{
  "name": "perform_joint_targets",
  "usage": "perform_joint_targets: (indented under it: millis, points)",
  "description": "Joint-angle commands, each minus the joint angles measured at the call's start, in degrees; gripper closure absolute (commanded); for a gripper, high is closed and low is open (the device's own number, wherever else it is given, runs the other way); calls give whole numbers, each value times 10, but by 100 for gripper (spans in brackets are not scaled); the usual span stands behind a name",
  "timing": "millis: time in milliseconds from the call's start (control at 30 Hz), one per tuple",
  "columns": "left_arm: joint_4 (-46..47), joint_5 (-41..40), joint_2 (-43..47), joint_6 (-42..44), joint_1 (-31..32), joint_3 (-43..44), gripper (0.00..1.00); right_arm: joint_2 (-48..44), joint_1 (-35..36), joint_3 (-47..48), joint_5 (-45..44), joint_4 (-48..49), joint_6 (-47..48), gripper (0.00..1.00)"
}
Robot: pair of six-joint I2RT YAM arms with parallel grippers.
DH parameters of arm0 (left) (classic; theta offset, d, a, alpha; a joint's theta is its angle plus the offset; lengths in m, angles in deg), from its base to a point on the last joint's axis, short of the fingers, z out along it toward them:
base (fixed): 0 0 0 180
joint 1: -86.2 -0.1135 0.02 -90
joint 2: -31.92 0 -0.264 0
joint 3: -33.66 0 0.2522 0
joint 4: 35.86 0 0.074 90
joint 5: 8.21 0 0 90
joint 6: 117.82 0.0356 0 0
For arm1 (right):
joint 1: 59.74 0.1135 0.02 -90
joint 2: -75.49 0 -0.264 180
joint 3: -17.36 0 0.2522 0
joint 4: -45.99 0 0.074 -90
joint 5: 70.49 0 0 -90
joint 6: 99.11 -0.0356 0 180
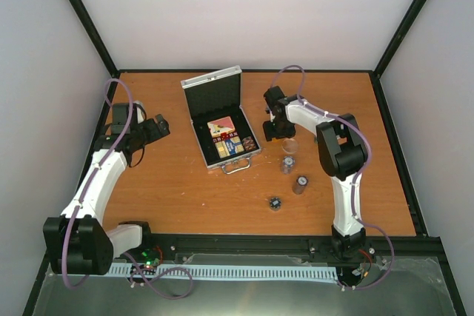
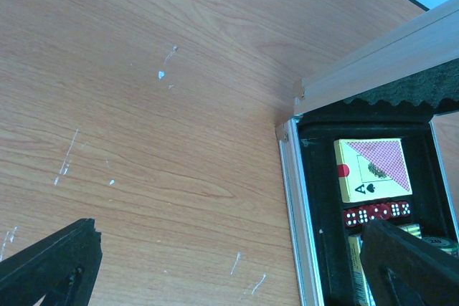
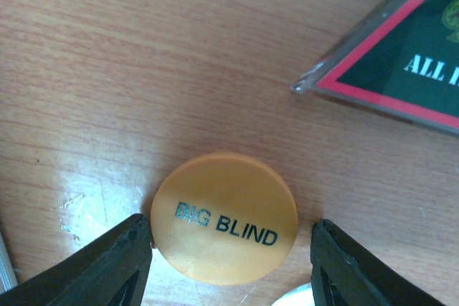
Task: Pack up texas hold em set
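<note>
The silver case (image 1: 194, 86) lies open mid-table, lid up, with a card deck, red dice and chips in its black lining. In the right wrist view, my open right gripper (image 3: 229, 266) straddles an orange disc (image 3: 224, 218) marked BIG BLIND, flat on the table; the left finger touches its edge, the right finger stands apart. A triangular ALL IN button (image 3: 409, 55) lies beyond it. A clear disc (image 1: 289, 145) lies beside the right gripper (image 1: 275, 129). Three small dark chip stacks (image 1: 286, 164) stand right of the case. My left gripper (image 1: 152, 132) is open and empty, left of the case.
The left wrist view shows the case's left rim (image 2: 294, 198), the card deck (image 2: 373, 170) and red dice (image 2: 376, 214) inside, with bare wood to the left. The case handle (image 1: 237, 166) points toward the arms. Black frame rails edge the table.
</note>
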Motion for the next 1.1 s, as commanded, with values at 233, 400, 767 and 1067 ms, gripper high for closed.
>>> perform_joint_targets:
  millis: [233, 400, 767, 1067]
  points:
    - [8, 12, 5, -32, -3, 4, 0, 29, -1, 7, 4, -12, 27, 42]
    - [9, 13, 9, -37, -3, -3, 0, 26, -1, -2, -7, -15, 36, 44]
    - [1, 29, -7, -23, -3, 12, 0, 15, -1, -7, -8, -12, 40, 47]
    - [3, 50, -12, -20, -3, 4, 0, -28, 1, 10, 6, -39, 46, 47]
